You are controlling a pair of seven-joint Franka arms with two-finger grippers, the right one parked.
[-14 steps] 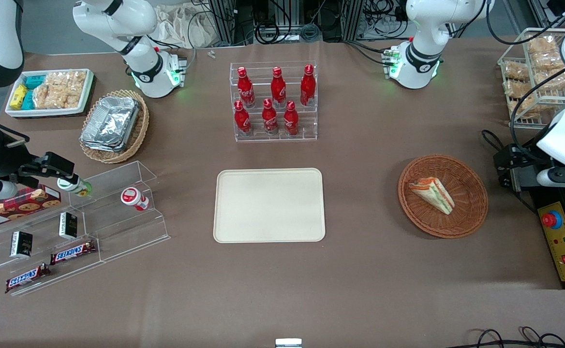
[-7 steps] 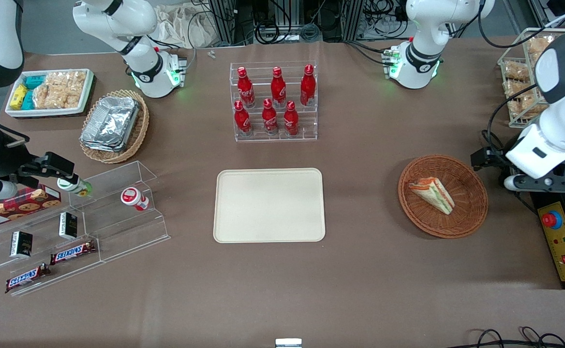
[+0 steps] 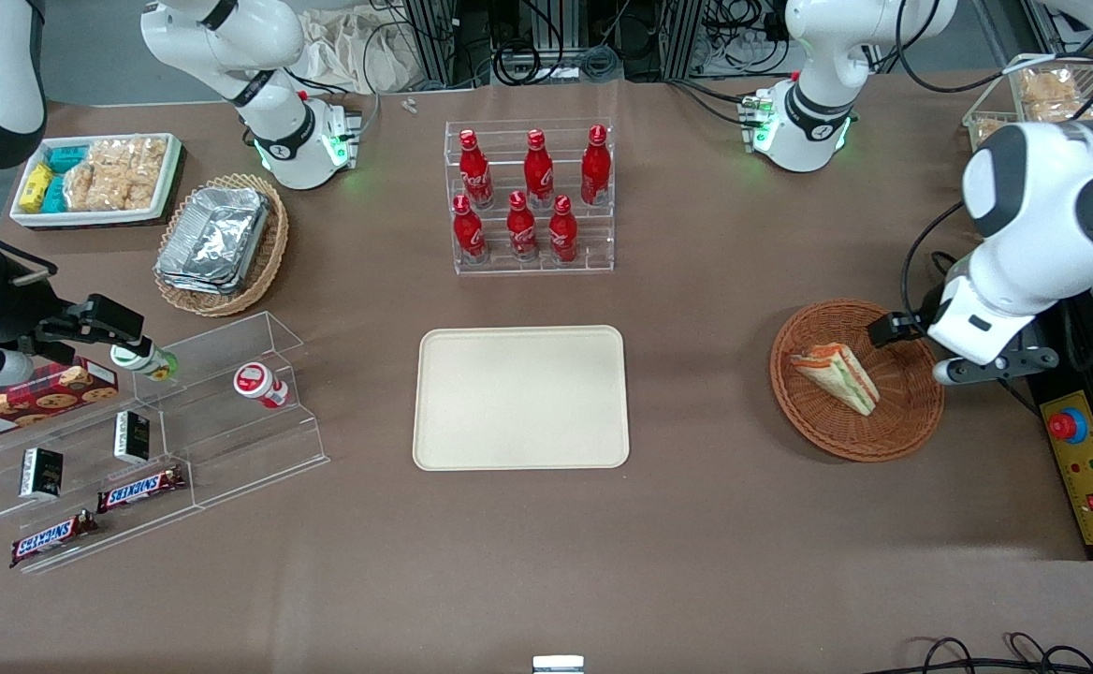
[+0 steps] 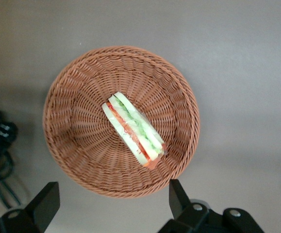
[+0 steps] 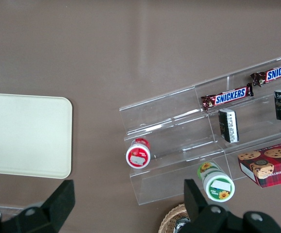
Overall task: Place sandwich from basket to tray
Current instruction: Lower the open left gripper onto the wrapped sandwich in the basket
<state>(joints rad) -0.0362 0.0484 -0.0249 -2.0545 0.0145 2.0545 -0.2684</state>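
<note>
Hovering above the reddish-brown wicker basket (image 3: 856, 379), at its rim on the working arm's end of the desk (image 3: 696, 524), the left arm's end effector (image 4: 110, 208) has its fingers spread wide and released, holding nothing. The wrist camera looks straight down into the basket, which suggests the arm is lined up for a top-down reach.

Inside the basket lies the sandwich (image 3: 837, 375), a triangular wedge resting on the woven floor with its cut edge of orange, red and green layers turned upward in the wrist view (image 4: 133, 129). The basket's sloping wall cradles it, so it sits a little off centre.

Well apart, toward the middle of the desk, the cream-beige tray (image 3: 520, 397) lies flat with nothing on it, ready to receive the wedge. My judgement: the approach is under way, the grasp not yet made. Soft bread will likely want a gentle squeeze across its flat faces.
</note>
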